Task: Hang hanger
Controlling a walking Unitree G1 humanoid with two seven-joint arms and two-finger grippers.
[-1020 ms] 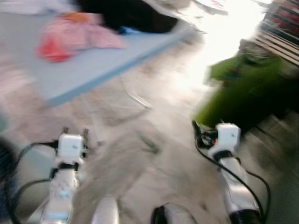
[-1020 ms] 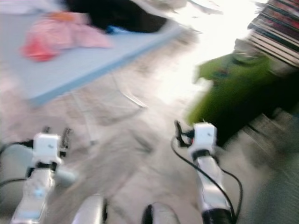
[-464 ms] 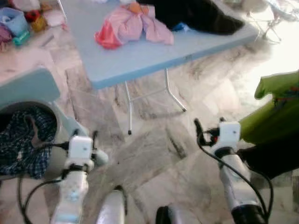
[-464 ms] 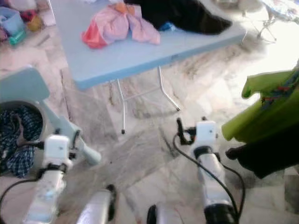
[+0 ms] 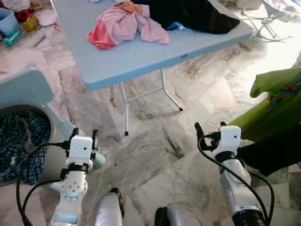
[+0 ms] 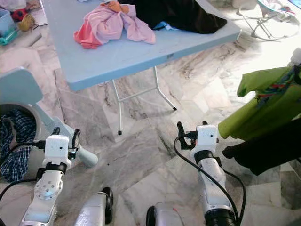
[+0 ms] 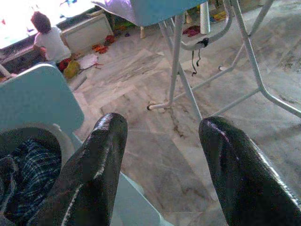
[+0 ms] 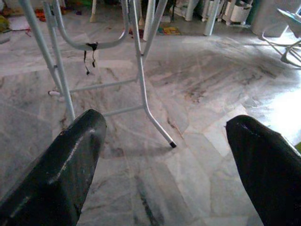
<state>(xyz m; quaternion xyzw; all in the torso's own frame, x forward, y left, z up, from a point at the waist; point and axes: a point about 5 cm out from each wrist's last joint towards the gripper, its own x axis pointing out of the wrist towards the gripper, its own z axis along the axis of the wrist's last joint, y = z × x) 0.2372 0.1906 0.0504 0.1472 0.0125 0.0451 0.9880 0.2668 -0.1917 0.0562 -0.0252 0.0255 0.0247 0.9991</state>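
No hanger can be made out by itself. A green garment (image 5: pixel 277 99) hangs at the right over a black one (image 5: pixel 277 150), close beside my right arm. My left gripper (image 5: pixel 85 132) is open and empty, held low over the marble floor next to a grey bin. My right gripper (image 5: pixel 209 125) is also open and empty, in front of the green garment. In the left wrist view its fingers (image 7: pixel 94 174) stand apart, pointing at the table legs. The right wrist view shows its wide-spread fingers (image 8: pixel 70 165) over bare floor.
A light blue folding table (image 5: pixel 131 56) stands ahead with pink clothes (image 5: pixel 124 26) and a black garment (image 5: pixel 193 14) on it; its white legs (image 5: pixel 126 110) reach the floor. The bin (image 5: pixel 56 127) at the left holds plaid cloth (image 5: pixel 21 141). Toys (image 5: pixel 19 19) lie far left.
The camera has swung and steadied, so the blur is gone and the table and bin come into view. Both arms have shifted a little, grippers still open.
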